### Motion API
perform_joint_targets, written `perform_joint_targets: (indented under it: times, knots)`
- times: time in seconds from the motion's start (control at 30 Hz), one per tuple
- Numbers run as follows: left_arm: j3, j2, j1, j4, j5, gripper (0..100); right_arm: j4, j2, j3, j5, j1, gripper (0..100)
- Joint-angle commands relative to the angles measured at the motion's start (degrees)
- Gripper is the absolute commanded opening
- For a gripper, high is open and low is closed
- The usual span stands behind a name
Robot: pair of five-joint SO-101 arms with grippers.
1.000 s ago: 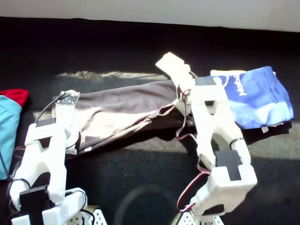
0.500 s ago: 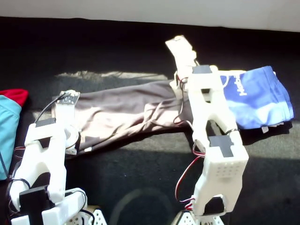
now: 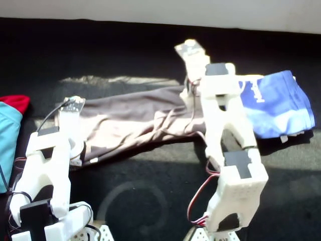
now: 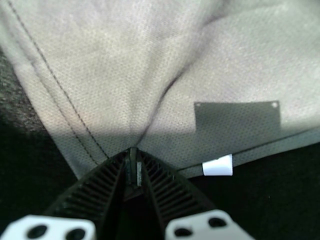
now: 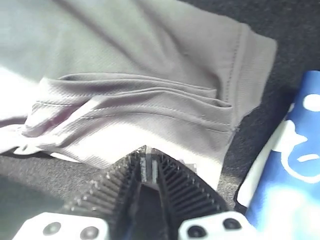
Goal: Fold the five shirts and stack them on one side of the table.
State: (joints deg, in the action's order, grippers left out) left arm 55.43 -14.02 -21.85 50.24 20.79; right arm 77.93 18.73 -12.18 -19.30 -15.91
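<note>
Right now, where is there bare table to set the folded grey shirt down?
Two bare patches of black table: the far strip between the stretched grey fabric shirt and the white wall, and the near strip before it, between the arm bases. Crowded: right side, by the folded blue printed shirt; left edge, by the teal shirt and red shirt.

A black bench (image 3: 100, 45) is spreading under everything, its dark surface looking finely textured. A streak of sunlight (image 3: 115, 80) is falling across its far left part. A pale strip (image 3: 150, 7) is running behind its far edge.
</note>
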Motion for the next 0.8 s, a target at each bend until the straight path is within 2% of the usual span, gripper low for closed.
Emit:
perform_joint_targets:
  times: [0.0,0.2,0.33,0.5,0.77]
  knots:
    - [0.3,0.3,0.4,-0.8,0.1,1,-0.6,-3.7,-2.0,0.4,-4.4,0.6]
    - [0.3,0.3,0.4,-0.8,0.1,1,-2.7,1.3,-2.0,1.0,-10.2,0.6]
    - [0.3,0.3,0.4,-0.8,0.1,1,-4.7,6.9,-2.6,5.4,-10.3,0.6]
    - [0.3,0.3,0.4,-0.8,0.1,1,-6.8,9.5,-2.5,6.1,-11.1,0.6]
    - [0.3,0.2,0.4,-0.8,0.1,1,-3.1,-2.4,-2.1,7.3,-8.7,0.6]
